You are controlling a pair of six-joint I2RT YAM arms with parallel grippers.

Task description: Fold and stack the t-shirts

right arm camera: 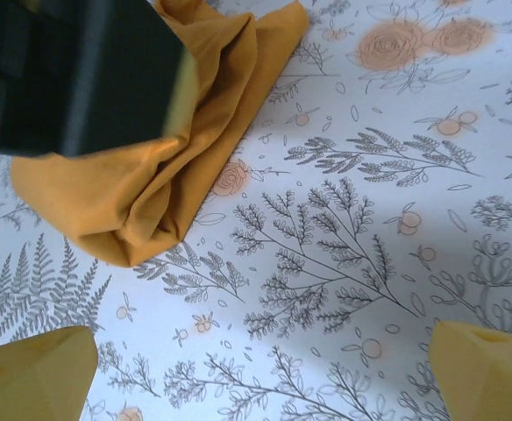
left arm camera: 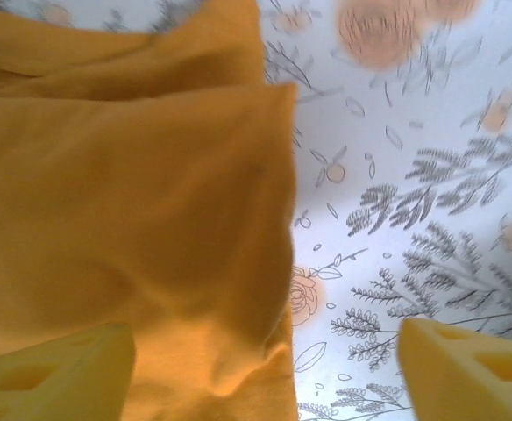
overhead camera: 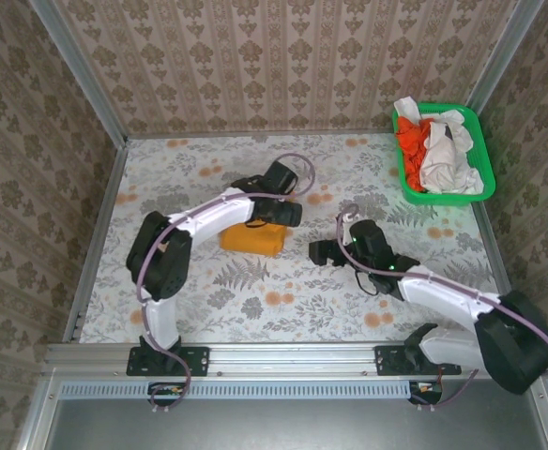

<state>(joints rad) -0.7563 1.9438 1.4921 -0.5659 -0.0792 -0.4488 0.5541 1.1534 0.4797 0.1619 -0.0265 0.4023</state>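
Top external view: a folded mustard shirt (overhead camera: 252, 240) lies mid-table (overhead camera: 255, 295). The left gripper (overhead camera: 286, 214) hovers over its far right edge, jaws open, holding nothing. The right gripper (overhead camera: 321, 251) hangs just right of the shirt above bare table, jaws spread wide, empty. A red-orange shirt (overhead camera: 411, 141) and white shirts (overhead camera: 440, 155) sit crumpled in a green basket (overhead camera: 448, 197) at the far right corner.

Flat tabletop covered in white material printed with grey ferns and pale orange flowers (overhead camera: 255, 291), seen from above. Both wrist views show the same printed tabletop (left arm camera: 431, 175) (right arm camera: 344, 219) at close range. A green plastic basket with a rectangular rim (overhead camera: 446, 196) stands at the far right corner of the tabletop. Beige wallpaper with a brown damask pattern (overhead camera: 283, 66) encloses three sides. A silver metal rail (overhead camera: 283, 357) runs along the near edge.
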